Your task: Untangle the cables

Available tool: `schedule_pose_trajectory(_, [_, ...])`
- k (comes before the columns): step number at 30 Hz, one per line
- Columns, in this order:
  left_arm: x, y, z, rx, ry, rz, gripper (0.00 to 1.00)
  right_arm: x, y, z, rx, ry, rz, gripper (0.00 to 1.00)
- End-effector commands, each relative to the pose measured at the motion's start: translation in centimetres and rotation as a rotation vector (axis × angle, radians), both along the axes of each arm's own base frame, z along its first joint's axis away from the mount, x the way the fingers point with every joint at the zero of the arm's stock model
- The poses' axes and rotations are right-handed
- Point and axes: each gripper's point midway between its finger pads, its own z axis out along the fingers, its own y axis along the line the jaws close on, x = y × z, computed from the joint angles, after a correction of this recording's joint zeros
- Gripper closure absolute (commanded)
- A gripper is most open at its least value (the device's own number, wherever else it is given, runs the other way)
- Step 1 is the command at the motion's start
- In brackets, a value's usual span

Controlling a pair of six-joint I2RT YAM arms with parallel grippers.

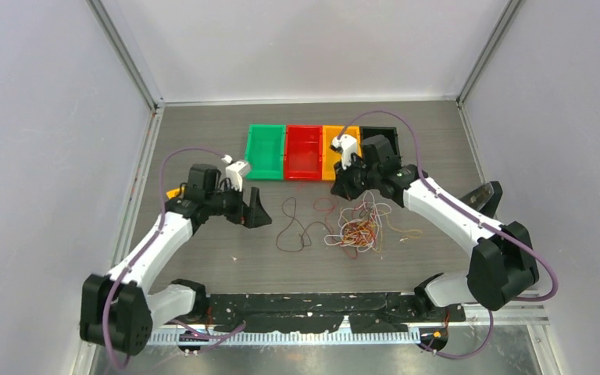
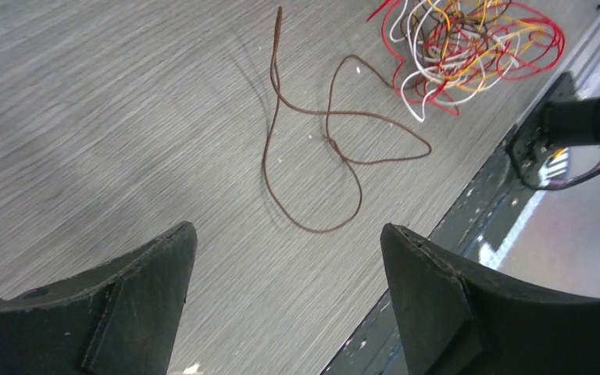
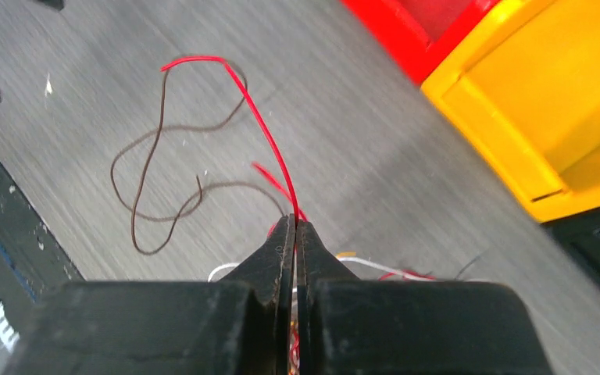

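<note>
A tangle of thin red, white, yellow-orange and brown cables lies right of the table's middle; it also shows in the left wrist view. A single dark brown cable lies looped to its left, seen too in the left wrist view and the right wrist view. My right gripper is shut on a red cable that arches up from its tips, above the tangle's far side. My left gripper is open and empty, left of the brown cable.
Four bins stand in a row at the back: green, red, yellow and black. The yellow bin and red bin show close in the right wrist view. A black rail runs along the near edge.
</note>
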Motion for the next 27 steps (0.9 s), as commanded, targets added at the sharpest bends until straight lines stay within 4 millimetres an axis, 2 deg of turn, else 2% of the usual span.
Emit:
schedule_pose_trajectory(1, [3.4,-3.6,1.3,-0.194,0.004,0.023,0.09,-1.8,-0.7,-0.9,-0.037,0.031,0.037,0.94])
schedule_pose_trajectory(4, [5.0,-5.3,0.2,-0.19,0.021,0.044,0.09,-1.9,-1.2,-1.7,-0.066,0.051,0.038,0.95])
schedule_pose_trajectory(8, [7.9,-6.4,-1.5,-0.185,0.075,0.109,0.11,-2.3,-2.4,-2.6,-0.131,0.062,0.052,0.95])
schedule_pose_trajectory(11, [8.7,-8.0,-3.0,-0.161,0.12,0.073,0.14,-2.6,-3.7,-3.2,-0.189,0.062,0.069,0.95])
schedule_pose_trajectory(13, [8.4,-9.5,-3.5,-0.155,0.136,0.026,0.16,-2.7,-4.3,-3.8,-0.231,0.066,0.09,0.95])
schedule_pose_trajectory(16, [7.3,-11.7,-4.1,-0.163,0.182,-0.059,0.35,-3.3,-5.3,-5.0,-0.311,0.097,0.131,0.95])
schedule_pose_trajectory(17, [6.8,-11.8,-4.3,-0.156,0.209,-0.078,0.42,-3.4,-5.6,-5.8,-0.343,0.108,0.155,0.92])
schedule_pose_trajectory(18, [6.4,-11.7,-4.2,-0.145,0.229,-0.087,0.51,-3.7,-6.0,-6.2,-0.365,0.13,0.168,0.85])
schedule_pose_trajectory(20, [6.0,-10.7,-3.4,-0.114,0.202,-0.102,0.76,-4.3,-6.6,-7.5,-0.411,0.164,0.203,0.77])
schedule_pose_trajectory(22, [6.0,-9.1,-1.5,-0.104,0.141,-0.103,0.95,-4.6,-7.6,-9.0,-0.465,0.183,0.22,0.69])
schedule_pose_trajectory(23, [5.9,-8.4,0.2,-0.112,0.098,-0.103,1.0,-4.8,-7.9,-9.8,-0.49,0.194,0.232,0.66])
schedule_pose_trajectory(27, [5.1,-5.8,5.3,-0.113,-0.023,-0.099,1.0,-4.8,-9.7,-12.4,-0.578,0.226,0.236,0.63])
